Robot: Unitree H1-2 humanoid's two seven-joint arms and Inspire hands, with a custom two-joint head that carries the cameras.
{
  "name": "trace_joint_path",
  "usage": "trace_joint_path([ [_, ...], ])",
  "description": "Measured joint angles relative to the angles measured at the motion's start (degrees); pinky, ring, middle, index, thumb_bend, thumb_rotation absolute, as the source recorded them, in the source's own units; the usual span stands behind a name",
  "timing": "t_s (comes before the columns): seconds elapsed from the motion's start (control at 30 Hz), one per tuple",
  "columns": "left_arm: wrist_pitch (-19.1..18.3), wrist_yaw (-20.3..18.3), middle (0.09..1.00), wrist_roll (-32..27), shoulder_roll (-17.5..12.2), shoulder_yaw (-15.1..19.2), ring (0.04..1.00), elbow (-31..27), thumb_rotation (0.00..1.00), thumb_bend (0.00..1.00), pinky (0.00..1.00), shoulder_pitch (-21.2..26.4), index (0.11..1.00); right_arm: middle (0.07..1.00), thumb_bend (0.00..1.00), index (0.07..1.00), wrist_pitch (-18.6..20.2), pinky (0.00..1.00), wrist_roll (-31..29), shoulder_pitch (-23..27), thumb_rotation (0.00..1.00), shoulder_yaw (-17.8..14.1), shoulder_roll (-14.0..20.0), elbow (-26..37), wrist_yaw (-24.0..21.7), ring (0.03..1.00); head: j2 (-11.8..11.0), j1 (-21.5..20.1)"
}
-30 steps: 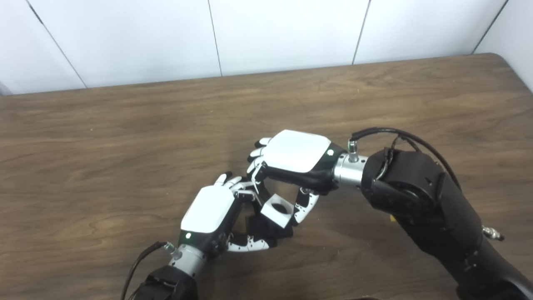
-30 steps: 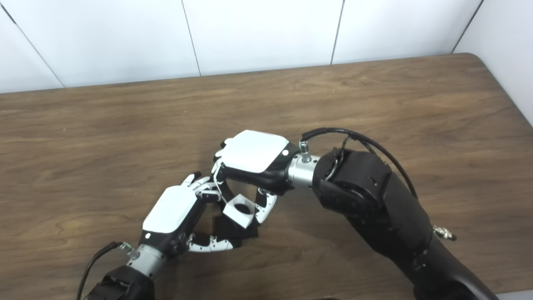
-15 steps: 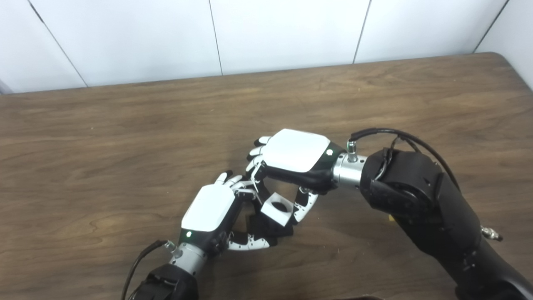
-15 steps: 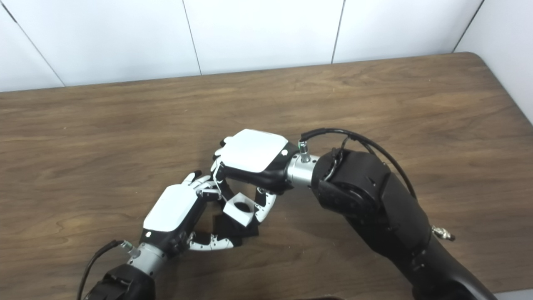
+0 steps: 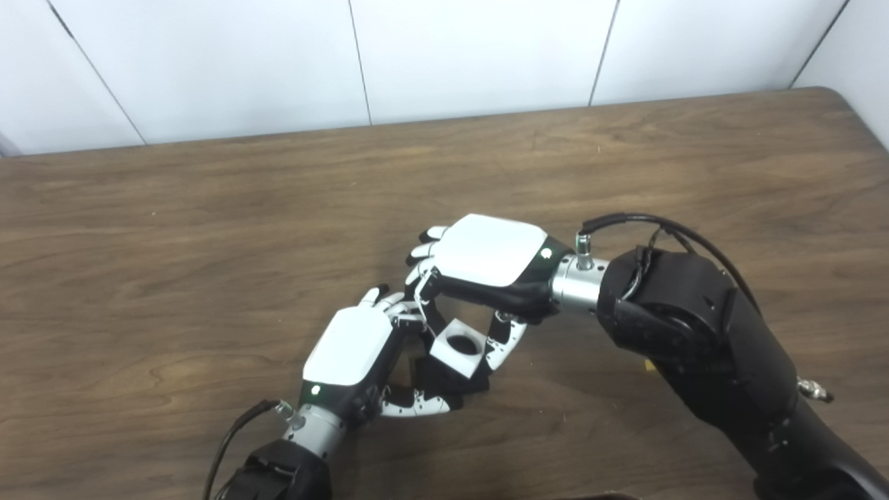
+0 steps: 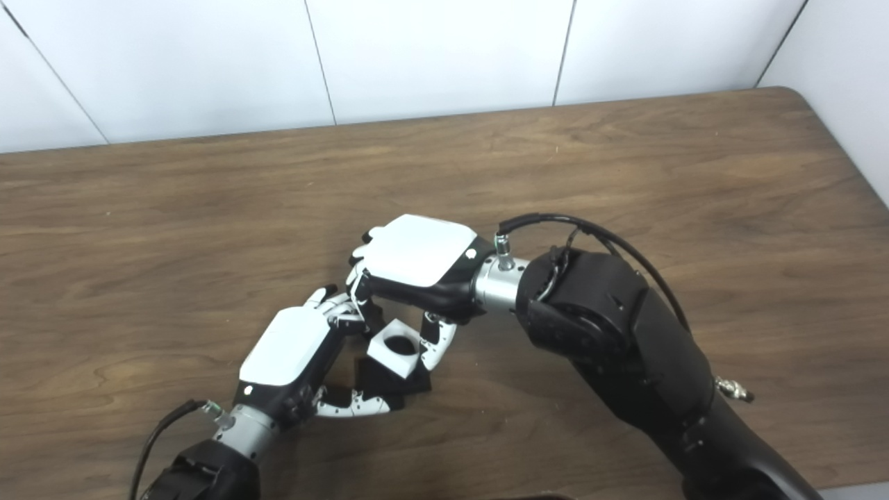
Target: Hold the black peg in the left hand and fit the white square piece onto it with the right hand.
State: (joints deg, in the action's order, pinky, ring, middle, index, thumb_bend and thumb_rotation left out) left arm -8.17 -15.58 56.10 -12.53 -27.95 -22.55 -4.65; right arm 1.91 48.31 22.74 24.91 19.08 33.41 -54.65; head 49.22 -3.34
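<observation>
White square piece (image 5: 456, 346) held over the black peg (image 5: 444, 378)

The piece is gripped by the right hand (image 5: 486, 267); the peg is clasped in the left hand (image 5: 354, 354) near the worktop's (image 5: 208, 229) front edge.

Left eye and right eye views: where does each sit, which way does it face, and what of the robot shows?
Left eye view: on the head, looking down at the table; both arms enter from below, left hand on the black peg, right hand on the white square piece.
Right eye view: beside it, slightly to the right, facing the same way; same arms and hands.
Shared: the same scene, shifted leftward in the right eye view.
</observation>
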Motion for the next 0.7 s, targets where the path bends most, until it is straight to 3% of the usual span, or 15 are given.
trace_joint_path([
  [0.7,-0.05,-0.43,0.801,0.01,0.28,0.06,0.895,-0.03,0.05,0.51,0.99,0.05,0.489,0.788,0.52,0.484,0.14,0.94,0.15,0.25,0.13,-0.38,-0.01,1.14,-1.86,0.891,0.53,-0.18],
])
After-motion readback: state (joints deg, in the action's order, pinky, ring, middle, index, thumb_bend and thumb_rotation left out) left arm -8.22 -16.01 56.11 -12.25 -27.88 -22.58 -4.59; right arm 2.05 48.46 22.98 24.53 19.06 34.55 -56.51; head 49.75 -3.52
